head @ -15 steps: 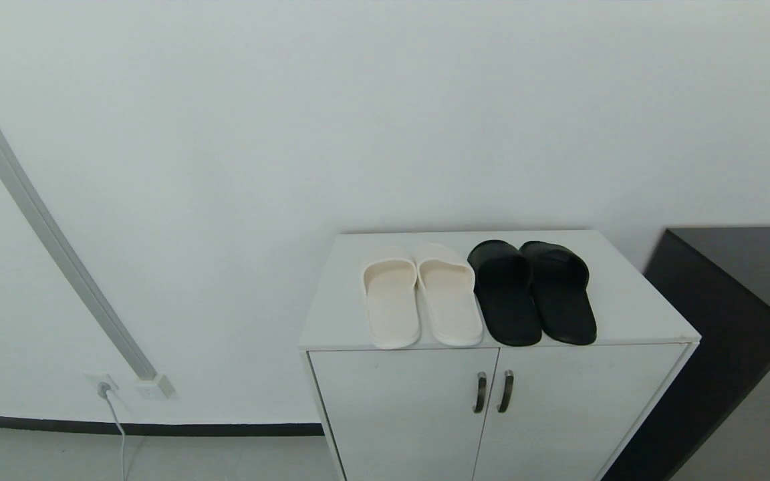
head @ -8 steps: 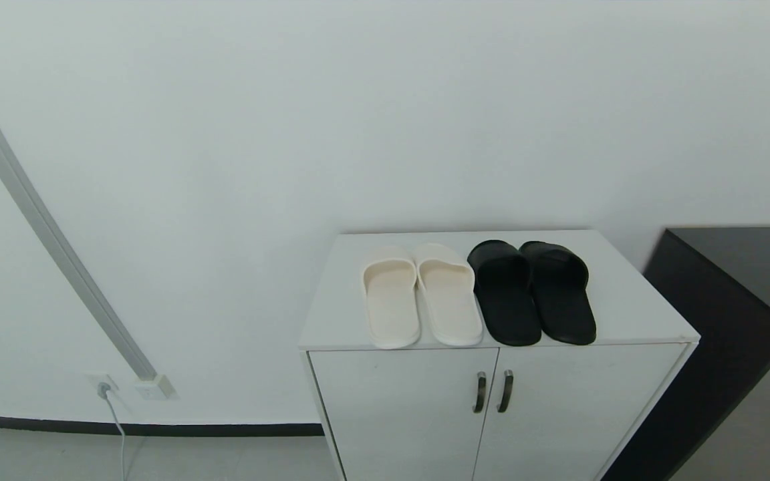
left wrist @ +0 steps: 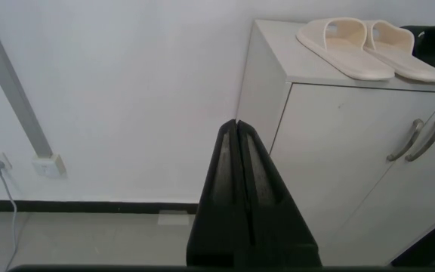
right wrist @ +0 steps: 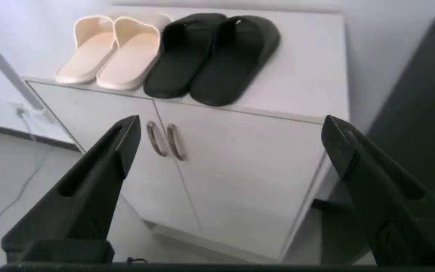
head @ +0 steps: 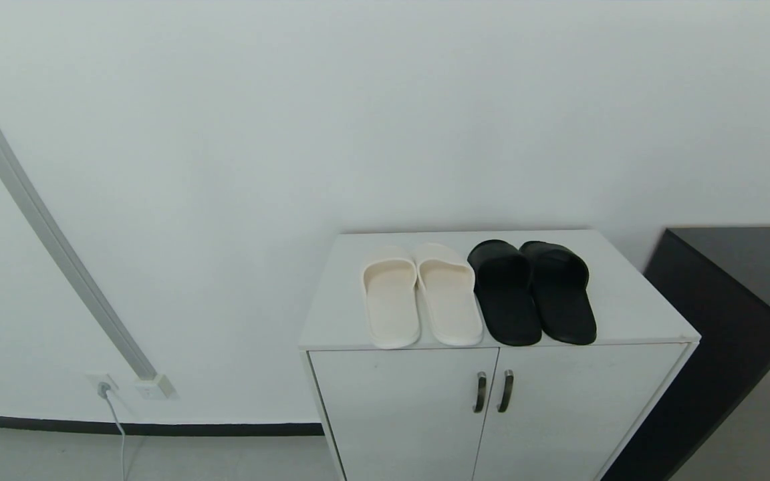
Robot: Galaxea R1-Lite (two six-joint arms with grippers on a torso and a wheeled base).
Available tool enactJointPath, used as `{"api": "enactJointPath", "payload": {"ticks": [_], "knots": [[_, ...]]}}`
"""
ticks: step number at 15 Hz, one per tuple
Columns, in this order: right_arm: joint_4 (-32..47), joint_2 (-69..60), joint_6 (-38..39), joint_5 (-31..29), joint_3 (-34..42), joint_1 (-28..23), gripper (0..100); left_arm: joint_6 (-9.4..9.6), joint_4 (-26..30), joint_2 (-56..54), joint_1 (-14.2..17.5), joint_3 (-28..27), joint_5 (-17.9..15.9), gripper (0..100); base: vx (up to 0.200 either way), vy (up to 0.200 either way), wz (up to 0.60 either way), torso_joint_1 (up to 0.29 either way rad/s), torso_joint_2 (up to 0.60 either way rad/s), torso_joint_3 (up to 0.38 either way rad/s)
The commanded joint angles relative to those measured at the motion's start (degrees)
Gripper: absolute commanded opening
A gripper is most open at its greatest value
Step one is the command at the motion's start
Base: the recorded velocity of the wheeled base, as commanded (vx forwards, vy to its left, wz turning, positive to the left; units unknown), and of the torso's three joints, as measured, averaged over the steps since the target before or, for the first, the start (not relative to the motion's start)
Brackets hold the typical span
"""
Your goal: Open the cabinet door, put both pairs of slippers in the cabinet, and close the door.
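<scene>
A white cabinet (head: 412, 407) stands against the wall with both doors shut. Its two dark handles (head: 492, 391) sit side by side at the middle seam. On its top lie a cream pair of slippers (head: 420, 297) and, to their right, a black pair of slippers (head: 533, 292), heels at the front edge. My left gripper (left wrist: 238, 127) is shut on nothing, low and left of the cabinet (left wrist: 338, 151). My right gripper (right wrist: 231, 127) is open wide out to the right of the cabinet and still short of it. The black slippers (right wrist: 211, 54) lie beyond it.
A dark piece of furniture (head: 739, 287) stands close against the cabinet's right side. A slanted grey conduit (head: 44, 227) runs down the wall to a socket with a plugged cable (head: 105, 387) at the lower left. Open floor lies left of the cabinet.
A dark part of my right arm has come into the head view at the lower right edge. Slippers and cabinet have not moved.
</scene>
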Motion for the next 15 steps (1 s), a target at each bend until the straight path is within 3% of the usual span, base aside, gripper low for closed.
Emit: {"api": "enactJointPath", "payload": {"ticks": [1,3,5,6,15], "knots": [[-7.22,17.90,3.62,-5.52,-4.27,10.98,100,-0.02,-0.01,0.08,0.01,0.01,0.04,0,0.000,0.000,0.00,0.000,0.00,0.000],[-9.33,22.91,5.73,-12.55,-8.66,19.32,100,-0.02,-0.01,0.08,0.01,0.01,0.04,0,0.000,0.000,0.00,0.000,0.00,0.000],[-9.59,25.46,5.91,-14.83,-10.68,21.61,100,-0.02,-0.01,0.08,0.01,0.01,0.04,0,0.000,0.000,0.00,0.000,0.00,0.000],[-10.56,32.14,6.17,-20.02,-15.16,24.86,100,-0.02,-0.01,0.08,-0.07,0.01,-0.05,0,0.000,0.000,0.00,0.000,0.00,0.000],[-26.11,57.63,7.05,-39.71,-26.85,26.88,100,-0.02,-0.01,0.08,0.01,0.01,-0.05,0,0.000,0.000,0.00,0.000,0.00,0.000]]}}
